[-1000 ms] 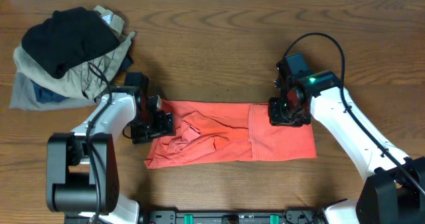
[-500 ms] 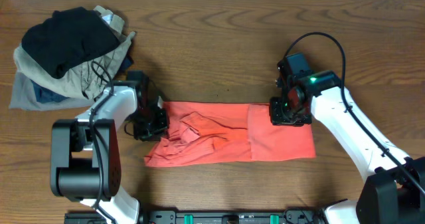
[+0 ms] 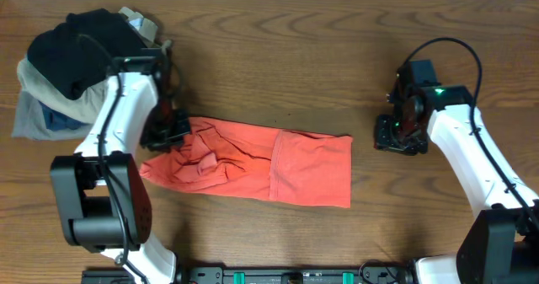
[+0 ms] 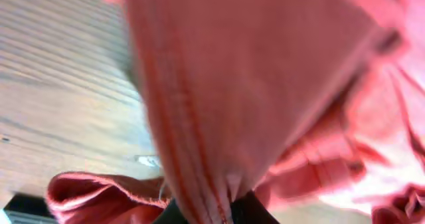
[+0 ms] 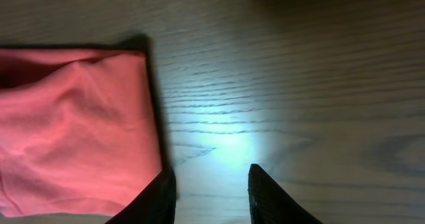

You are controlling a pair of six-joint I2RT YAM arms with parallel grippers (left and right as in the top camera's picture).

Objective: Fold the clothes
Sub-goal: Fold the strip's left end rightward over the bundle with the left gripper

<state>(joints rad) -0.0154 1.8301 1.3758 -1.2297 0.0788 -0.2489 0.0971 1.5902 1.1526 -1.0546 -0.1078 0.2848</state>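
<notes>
**Shirt pulled left, right claw let go**

Overhead: the T-shirt (image 3: 278, 162) has slid leftward over the bench (image 3: 278, 65) since a second ago. The right claw (image 3: 397, 139) has come off it and stands apart from its right edge. The left claw (image 3: 168, 134) sits at the shirt's bunched left end, near the pile of other clothes (image 3: 76, 65).

Left wrist: the claw is clamped on a fold of red-orange cloth.

Right wrist: the jaws stand parted over bare wood, with the shirt's edge off to their left.

No legible text, even on T-shirt (image 3: 278, 162)
</notes>
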